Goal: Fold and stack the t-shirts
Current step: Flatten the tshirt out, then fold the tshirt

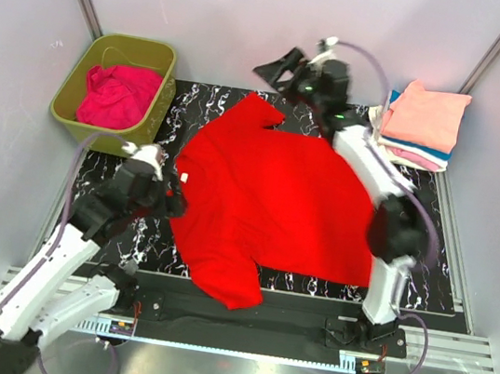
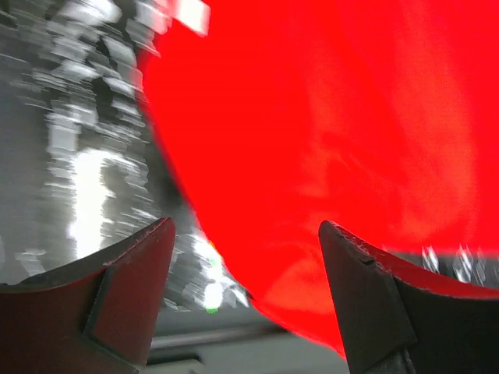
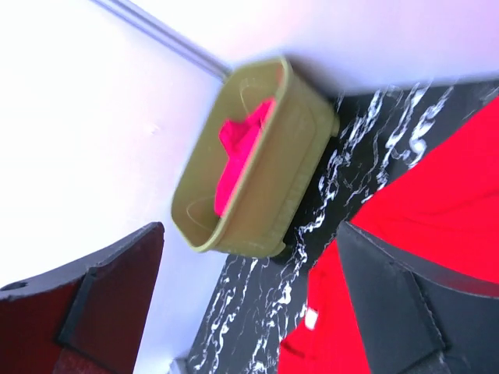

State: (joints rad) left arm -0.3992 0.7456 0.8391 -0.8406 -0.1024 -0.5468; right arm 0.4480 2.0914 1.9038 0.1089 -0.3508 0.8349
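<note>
While the bright red soft-cloth t-shirt [image 1: 272, 200] lies spread flat on the black, white-veined marble-look counter [image 1: 182, 106], neither claw grips it. One sleeve points far-left, one near-left. Few wrinkles, small white tag at its left edge. Left claw [image 1: 174, 202] sits at the shirt's left edge by that tag, dark wedge-shaped fingers wide apart, nothing gripped; its wrist view is blurred. Right claw [image 1: 279, 65] is held above the counter's far edge, just beyond the far sleeve, spread wide, empty. Olive-green rectangular plastic tub [image 1: 161, 99] at far left holds a crumpled magenta-pink shirt [image 1: 117, 97]. At far right is a neat stack of folded shirts [image 1: 422, 119], peach on top, with pink, white and blue edges below.
</note>
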